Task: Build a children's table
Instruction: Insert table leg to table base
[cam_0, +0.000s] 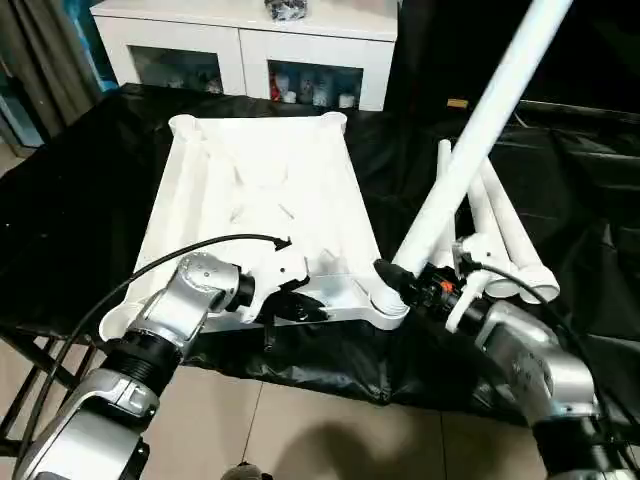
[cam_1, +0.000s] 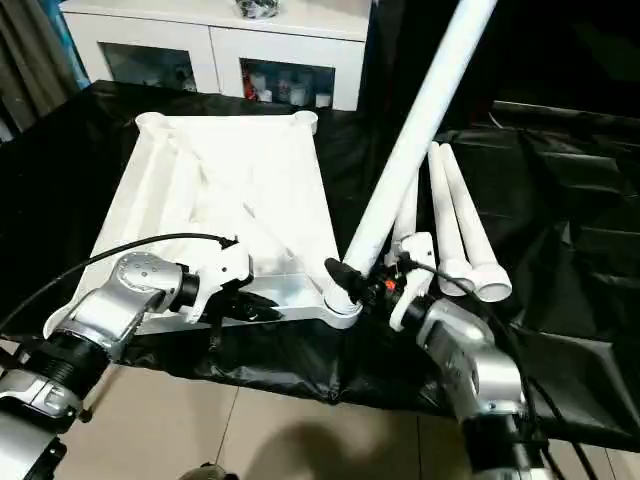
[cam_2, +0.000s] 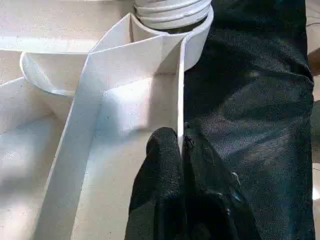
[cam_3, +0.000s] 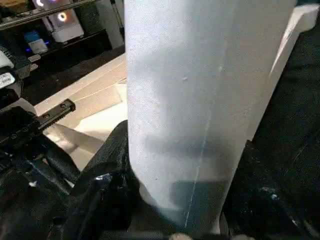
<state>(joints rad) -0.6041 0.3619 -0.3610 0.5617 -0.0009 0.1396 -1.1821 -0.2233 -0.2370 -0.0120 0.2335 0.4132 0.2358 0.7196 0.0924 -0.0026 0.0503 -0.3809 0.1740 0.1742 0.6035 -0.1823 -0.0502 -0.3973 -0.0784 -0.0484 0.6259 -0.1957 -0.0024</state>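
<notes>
The white tabletop (cam_0: 270, 190) lies underside up on a black cloth, its ribs showing. My left gripper (cam_0: 300, 305) is shut on its near rim (cam_2: 180, 90), one black finger on each side of the thin wall. A long white leg (cam_0: 480, 130) stands tilted in the near right corner socket (cam_0: 385, 305), and its ridged end (cam_2: 170, 10) sits in that socket. My right gripper (cam_0: 415, 285) is shut on the leg just above the socket. Its fingers (cam_3: 112, 150) flank the tube (cam_3: 195, 100).
More white legs (cam_0: 510, 230) lie side by side on the black cloth (cam_0: 80, 200) to the right of the tabletop. A white cabinet (cam_0: 250, 40) with glass fronts stands behind. The cloth-covered surface ends just in front of my grippers, with tiled floor (cam_0: 300, 430) below.
</notes>
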